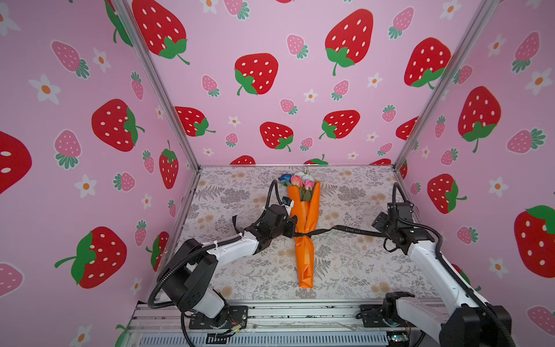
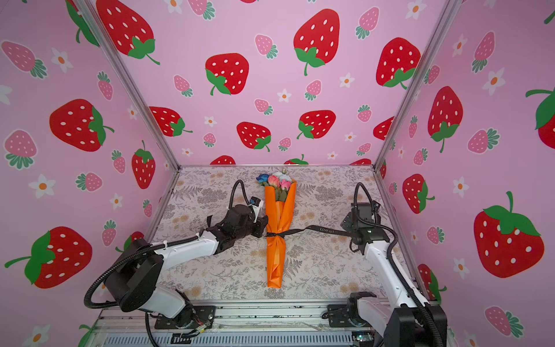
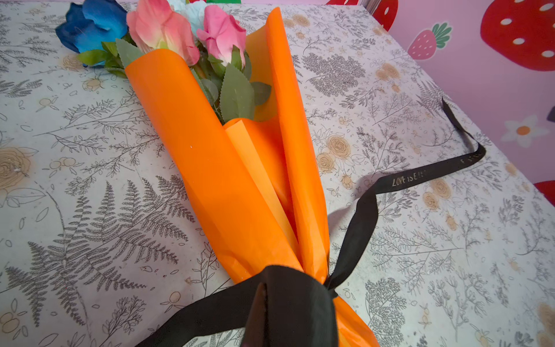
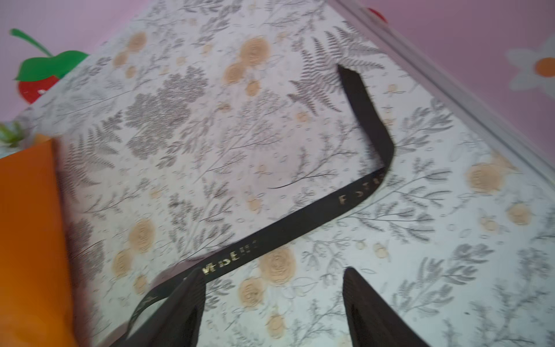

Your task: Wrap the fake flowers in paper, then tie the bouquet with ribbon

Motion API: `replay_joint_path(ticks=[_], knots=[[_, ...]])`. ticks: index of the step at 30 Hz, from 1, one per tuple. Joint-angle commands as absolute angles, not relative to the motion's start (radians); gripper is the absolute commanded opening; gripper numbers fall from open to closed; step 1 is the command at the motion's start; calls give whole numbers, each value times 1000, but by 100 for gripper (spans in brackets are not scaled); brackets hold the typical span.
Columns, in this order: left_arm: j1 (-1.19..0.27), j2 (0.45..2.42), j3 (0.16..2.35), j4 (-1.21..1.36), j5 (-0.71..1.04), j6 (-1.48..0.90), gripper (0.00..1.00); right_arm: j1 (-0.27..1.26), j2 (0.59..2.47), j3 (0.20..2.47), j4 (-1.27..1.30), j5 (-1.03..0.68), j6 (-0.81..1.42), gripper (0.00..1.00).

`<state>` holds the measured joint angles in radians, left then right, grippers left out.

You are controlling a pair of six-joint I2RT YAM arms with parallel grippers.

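1. Bouquet (image 1: 304,216) (image 2: 279,222) flat at mid-table, lengthwise: blooms (image 1: 300,179) at the far end, folded tail of the orange paper (image 1: 305,270) near the front edge.
2. Stems fully hidden inside the paper. Only leaves, two pink roses and one blue rose clear in the left wrist view (image 3: 216,168). Pale blooms mostly hidden behind the pink ones and cut off by the frame edge.
3. Black ribbon (image 1: 339,229) (image 2: 312,229) cinched round the narrow waist of the wrap, with a long tail running right across the table (image 1: 345,270). Lettering only partly legible: "LOVE IS", the rest unreadable.
4. Left gripper (image 1: 291,229) tight against the left side of the wrap at the knot, jaws together. In the left wrist view the tip sits under a fold of ribbon (image 3: 420,177). Cannot tell whether ribbon is pinched between the jaws.
5. Right gripper (image 4: 274,270) at the right side of the table over the ribbon tail, fingers (image 4: 192,306) clearly apart, nothing clamped. Ribbon (image 4: 300,222) passes behind one finger, contact unclear.
6. Right wrist view blurred; bouquet there only as an orange edge (image 4: 27,240).
7. Ribbon's right end hidden behind the right arm in both top views. Seen only in the wrist views, bent toward the far side.
8. Strawberry-print walls (image 1: 270,75) on three sides.
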<state>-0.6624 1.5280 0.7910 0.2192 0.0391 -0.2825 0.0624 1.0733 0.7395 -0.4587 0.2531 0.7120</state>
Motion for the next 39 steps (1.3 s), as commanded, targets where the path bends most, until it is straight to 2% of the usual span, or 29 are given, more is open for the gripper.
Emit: replay_joint_path(ticks=[1,6,9,19,29,34,39], knots=[[-666,1522,824,185,57,-312,0,-66,1105,730,-491,165,615,77],[-666,1526,841,158,50,-326,0,-228,1214,735,-427,29,553,78],[-666,1525,853,138,55,-330,0,-273,1282,750,-414,-4,539,77],[-666,1531,862,135,72,-338,0,-279,1420,719,-336,-60,597,71],[-666,1543,872,137,84,-353,0,-262,1610,779,-264,43,583,58],[-666,1543,879,131,86,-351,0,-253,1687,787,-232,48,573,42],[-666,1546,888,122,87,-348,0,-204,1783,855,-242,72,548,31]])
